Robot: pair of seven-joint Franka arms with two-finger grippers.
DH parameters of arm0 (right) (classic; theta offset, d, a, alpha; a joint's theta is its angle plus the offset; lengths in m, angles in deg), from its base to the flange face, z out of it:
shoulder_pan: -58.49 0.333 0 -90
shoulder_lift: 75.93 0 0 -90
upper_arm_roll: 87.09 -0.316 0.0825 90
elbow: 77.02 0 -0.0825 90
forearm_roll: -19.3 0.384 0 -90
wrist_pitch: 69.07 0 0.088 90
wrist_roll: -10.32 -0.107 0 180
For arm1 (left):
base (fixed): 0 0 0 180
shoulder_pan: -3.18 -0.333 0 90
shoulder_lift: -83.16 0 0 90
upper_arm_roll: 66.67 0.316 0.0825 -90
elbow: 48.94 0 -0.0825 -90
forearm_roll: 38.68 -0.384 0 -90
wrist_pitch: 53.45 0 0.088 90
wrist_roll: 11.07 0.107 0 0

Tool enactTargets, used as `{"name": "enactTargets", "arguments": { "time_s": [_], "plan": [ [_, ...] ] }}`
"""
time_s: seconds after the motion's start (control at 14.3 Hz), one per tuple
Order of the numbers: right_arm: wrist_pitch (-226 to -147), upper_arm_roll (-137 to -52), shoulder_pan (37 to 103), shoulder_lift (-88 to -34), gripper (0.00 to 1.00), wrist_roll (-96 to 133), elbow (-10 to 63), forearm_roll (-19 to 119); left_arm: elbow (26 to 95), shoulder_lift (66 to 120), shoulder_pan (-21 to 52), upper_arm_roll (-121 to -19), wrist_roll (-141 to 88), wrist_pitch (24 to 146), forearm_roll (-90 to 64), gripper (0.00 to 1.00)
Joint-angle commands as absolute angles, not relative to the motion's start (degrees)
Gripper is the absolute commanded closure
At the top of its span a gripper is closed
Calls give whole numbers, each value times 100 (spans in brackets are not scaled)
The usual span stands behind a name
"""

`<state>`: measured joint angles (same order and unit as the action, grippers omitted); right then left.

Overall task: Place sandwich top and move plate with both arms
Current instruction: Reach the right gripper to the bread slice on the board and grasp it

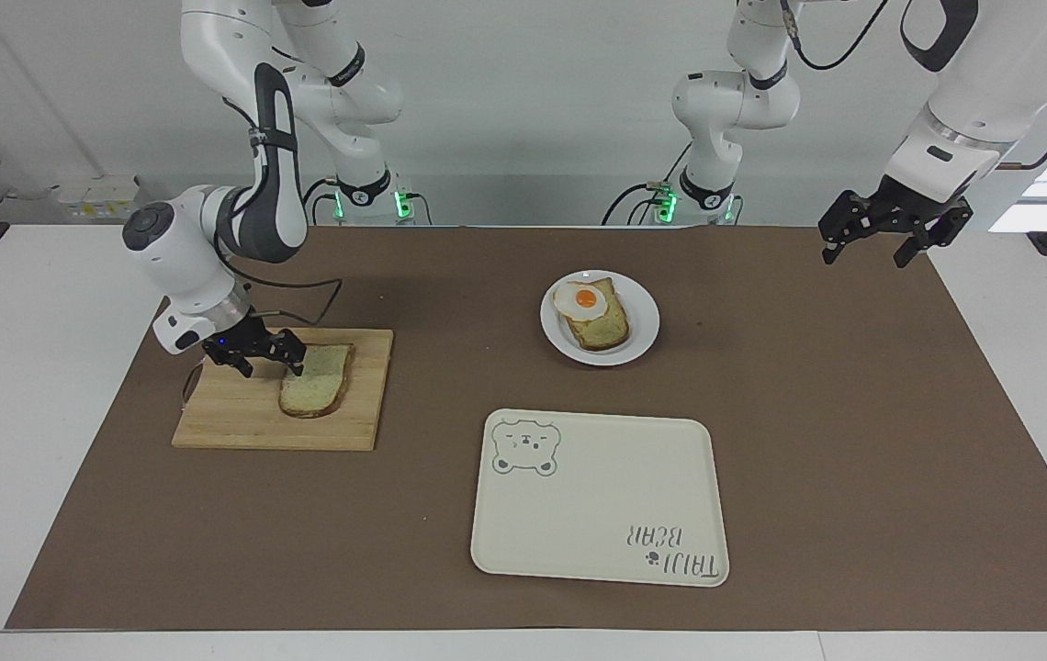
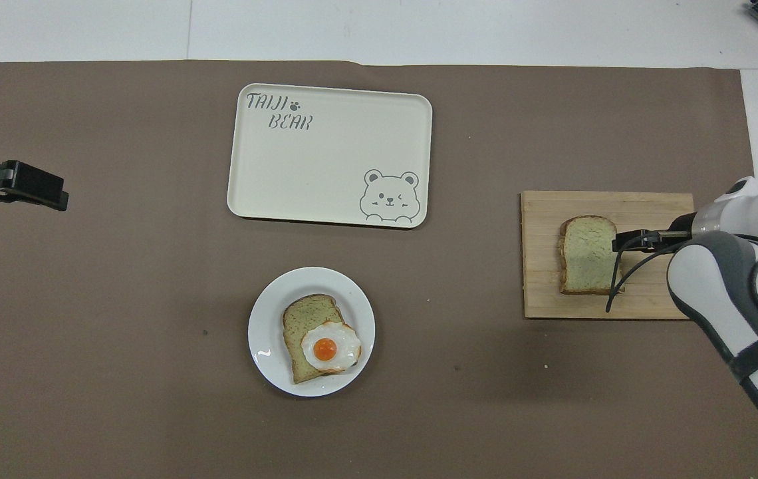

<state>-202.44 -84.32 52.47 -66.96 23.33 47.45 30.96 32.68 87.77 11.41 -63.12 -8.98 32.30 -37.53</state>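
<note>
Right gripper (image 1: 269,360) is low over the cutting board (image 1: 239,418), fingers spread wide, one tip at the edge of the sandwich top (image 1: 314,380); nothing gripped. Slice lies flat on the board. Left gripper (image 1: 872,240) waits, fingers wide, empty, up off the surface. Plate (image 1: 641,332) with the egg slice (image 1: 592,312) sits toward the left arm's end from the board.

Right end effector (image 2: 620,241) beside sandwich top (image 2: 588,255)

Left gripper (image 2: 20,185): overhead frame's edge cuts off its arm. Sandwich top (image 1: 317,381): one corner hidden under right gripper (image 1: 268,360). Contact there: indeterminable.
</note>
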Motion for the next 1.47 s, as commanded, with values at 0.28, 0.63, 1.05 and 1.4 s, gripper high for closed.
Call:
{"name": "enactTargets", "arguments": {
  "time_s": [0.28,0.63,1.05,1.4],
  "plan": [
    [-20442,-8480,5242,-6705,9,2597,4972,3318,3359,8711,1101,-6342,-932,3260,-3806,0],
    [-20442,-8480,5234,-6679,87,2545,5034,3319,3359,8711,1100,-6342,-932,3260,-3806,0],
    [-20424,-8480,5322,-6661,100,2298,5016,3319,3359,8711,1100,-6342,-932,3260,-3806,0],
    [-20372,-8480,5313,-6643,100,2298,4955,3310,3324,8711,1101,-6342,-914,3295,-3806,0]
  ]
}}
